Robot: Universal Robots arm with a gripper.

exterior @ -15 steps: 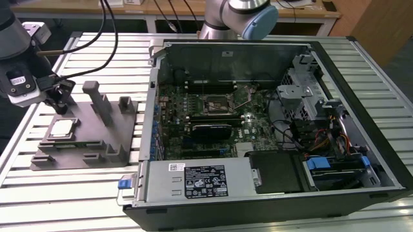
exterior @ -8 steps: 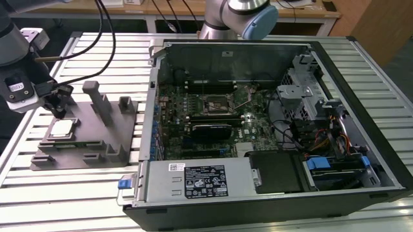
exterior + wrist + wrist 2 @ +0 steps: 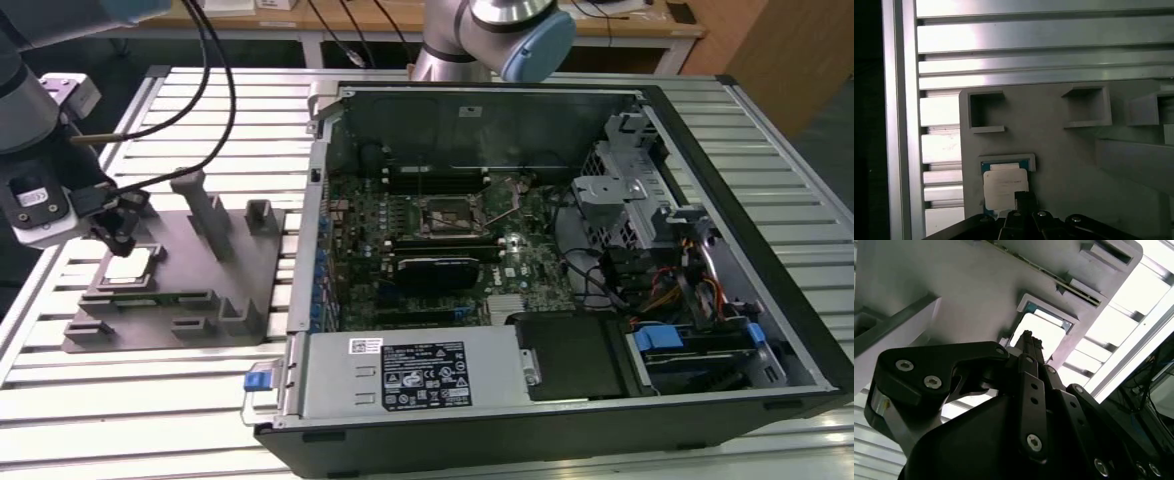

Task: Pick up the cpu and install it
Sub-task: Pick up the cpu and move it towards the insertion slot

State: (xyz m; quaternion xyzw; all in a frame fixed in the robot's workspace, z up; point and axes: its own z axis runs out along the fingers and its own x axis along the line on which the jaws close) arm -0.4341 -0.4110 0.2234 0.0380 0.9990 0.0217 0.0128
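cpu (image 3: 128, 266): lower left of the exterior view, flat in grey fixture (image 3: 187, 278); claw (image 3: 118, 238) poised directly above; claw width: shut.

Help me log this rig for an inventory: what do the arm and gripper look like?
The arm is grey-silver cylinders with pale blue joint caps; black cables hang beside it. A white box sits at the wrist. The gripper is black, of jointed link plates with silver screw heads.
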